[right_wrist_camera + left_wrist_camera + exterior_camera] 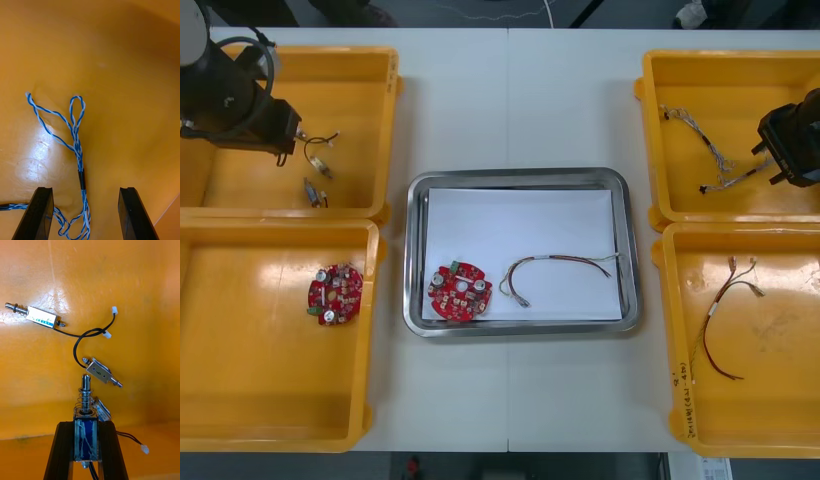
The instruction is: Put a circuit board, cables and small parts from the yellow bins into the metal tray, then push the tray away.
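My left gripper (pixel 85 426) is shut on a small metal part (pixel 86 435) with a blue winding and a sprung pin, over the far left yellow bin (pixel 360 75). Three more small metal parts (pixel 41 317) (pixel 101 372) with black leads lie on the bin floor beyond it. Over the far right bin (pixel 700 70), my right gripper (pixel 85 197) is open above the twisted blue and white cable (pixel 77 148), which runs between its fingers. The metal tray (pixel 520 178), white inside, holds a red circuit board (pixel 460 292) and a red and yellow cable (pixel 560 266).
The near left bin (pixel 240 400) holds another red circuit board (pixel 334 294). A red and yellow cable (pixel 725 320) lies in the near right bin (pixel 780 400). Bare table runs between the bins and around the tray.
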Controlling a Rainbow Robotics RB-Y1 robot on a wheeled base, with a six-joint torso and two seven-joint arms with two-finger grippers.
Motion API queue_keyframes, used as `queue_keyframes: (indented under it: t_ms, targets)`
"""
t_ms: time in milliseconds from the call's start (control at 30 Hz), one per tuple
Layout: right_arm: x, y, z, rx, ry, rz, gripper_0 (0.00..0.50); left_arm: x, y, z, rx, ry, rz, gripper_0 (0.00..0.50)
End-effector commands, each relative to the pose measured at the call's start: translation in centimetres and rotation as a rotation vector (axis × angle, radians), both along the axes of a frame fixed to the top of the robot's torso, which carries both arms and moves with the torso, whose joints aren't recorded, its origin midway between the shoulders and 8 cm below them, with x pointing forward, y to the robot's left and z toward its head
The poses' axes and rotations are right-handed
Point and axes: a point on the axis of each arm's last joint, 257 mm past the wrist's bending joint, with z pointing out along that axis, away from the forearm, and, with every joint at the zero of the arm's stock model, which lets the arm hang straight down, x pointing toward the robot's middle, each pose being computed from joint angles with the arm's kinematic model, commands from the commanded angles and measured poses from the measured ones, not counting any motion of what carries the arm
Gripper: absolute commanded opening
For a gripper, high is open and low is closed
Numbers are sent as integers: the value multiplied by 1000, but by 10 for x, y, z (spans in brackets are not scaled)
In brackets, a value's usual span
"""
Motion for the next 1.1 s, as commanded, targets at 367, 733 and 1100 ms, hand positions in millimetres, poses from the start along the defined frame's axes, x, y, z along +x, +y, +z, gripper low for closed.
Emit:
queue_keyframes:
  t_ms: [367,733,1100]
  targets:
    - [14,28,2,17,-11,8,500,-18,-20,84,117,-54,-96,1]
    - [14,30,-16,33,-3,-5,500,-23,-108,75,104,-44,-146,0]
    - [13,38,-35,56,11,-9,500,-38,-210,59,61,-32,-219,2]
